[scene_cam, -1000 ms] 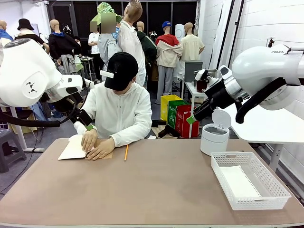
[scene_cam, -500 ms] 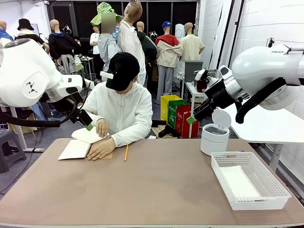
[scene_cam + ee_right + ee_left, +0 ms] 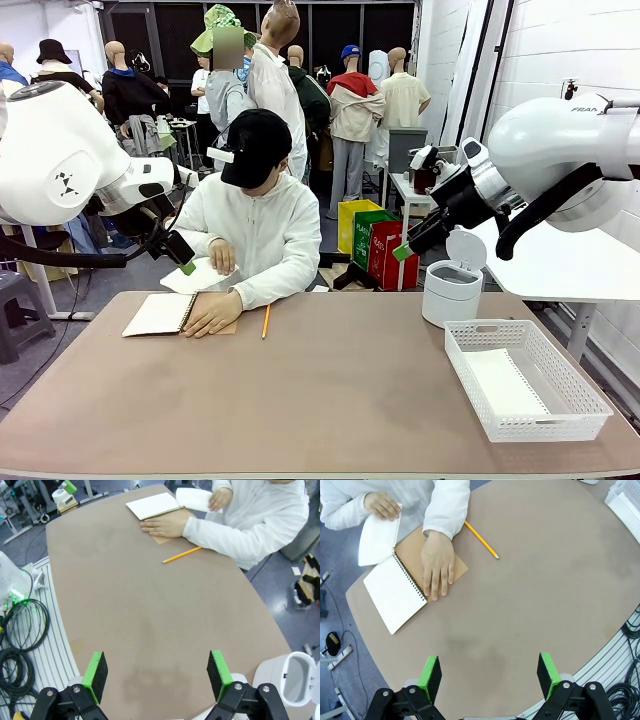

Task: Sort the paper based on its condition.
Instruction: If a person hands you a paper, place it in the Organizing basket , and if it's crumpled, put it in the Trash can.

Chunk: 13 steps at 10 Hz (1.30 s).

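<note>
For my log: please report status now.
Left tool open, right tool open, both raised. Person's hand pulling sheet from notebook. Table path unobstructed.

The front view sits raised above the table's (image 3: 330, 400) near edge and looks down at a slant across it at the person (image 3: 255, 235) on the far side, with the room behind; arms enter at upper left and upper right of the frame.

The left wrist view looks steeply down from high over the table (image 3: 535, 605), its own pads (image 3: 430, 672) rising from the bottom edge; the person's end lies at upper left.

The right wrist view also looks down from high up, at a slant, with the person at upper right.

All three share the tabletop, the notebook (image 3: 160, 314) (image 3: 395, 595) (image 3: 150, 505), the pencil (image 3: 266, 321) (image 3: 481, 540) (image 3: 182, 554) and the person's hands.
</note>
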Each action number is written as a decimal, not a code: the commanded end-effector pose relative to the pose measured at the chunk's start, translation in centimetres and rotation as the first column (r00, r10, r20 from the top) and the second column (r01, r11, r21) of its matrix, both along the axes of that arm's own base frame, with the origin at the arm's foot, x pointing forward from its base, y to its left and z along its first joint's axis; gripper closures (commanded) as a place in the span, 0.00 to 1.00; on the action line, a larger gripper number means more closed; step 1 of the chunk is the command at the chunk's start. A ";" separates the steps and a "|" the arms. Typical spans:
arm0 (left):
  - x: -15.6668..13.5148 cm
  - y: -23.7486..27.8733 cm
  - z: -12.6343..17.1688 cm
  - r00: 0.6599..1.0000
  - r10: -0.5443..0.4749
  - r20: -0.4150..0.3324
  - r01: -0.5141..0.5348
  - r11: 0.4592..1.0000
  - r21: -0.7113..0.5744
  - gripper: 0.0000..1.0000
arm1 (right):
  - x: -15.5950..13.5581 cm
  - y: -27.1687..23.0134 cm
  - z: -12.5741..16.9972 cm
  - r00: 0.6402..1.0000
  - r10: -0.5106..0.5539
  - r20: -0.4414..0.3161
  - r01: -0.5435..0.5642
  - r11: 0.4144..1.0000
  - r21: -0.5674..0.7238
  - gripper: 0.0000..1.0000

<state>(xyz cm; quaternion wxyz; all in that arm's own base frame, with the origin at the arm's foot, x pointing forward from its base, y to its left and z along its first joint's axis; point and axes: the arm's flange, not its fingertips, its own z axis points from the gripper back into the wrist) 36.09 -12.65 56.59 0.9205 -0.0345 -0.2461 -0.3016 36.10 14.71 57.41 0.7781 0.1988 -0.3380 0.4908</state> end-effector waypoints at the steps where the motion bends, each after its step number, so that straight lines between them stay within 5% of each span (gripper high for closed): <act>1: 0.0 0.1 0.1 1.000 -0.002 0.001 0.002 1.000 -0.006 0.00 | 0.0 0.1 0.0 1.000 0.002 -0.003 -0.002 1.000 -0.002 0.00; 13: 0.0 0.1 0.1 1.000 -0.002 0.001 0.002 1.000 -0.006 0.00 | 0.0 0.1 0.0 1.000 0.002 -0.003 -0.002 1.000 -0.002 0.00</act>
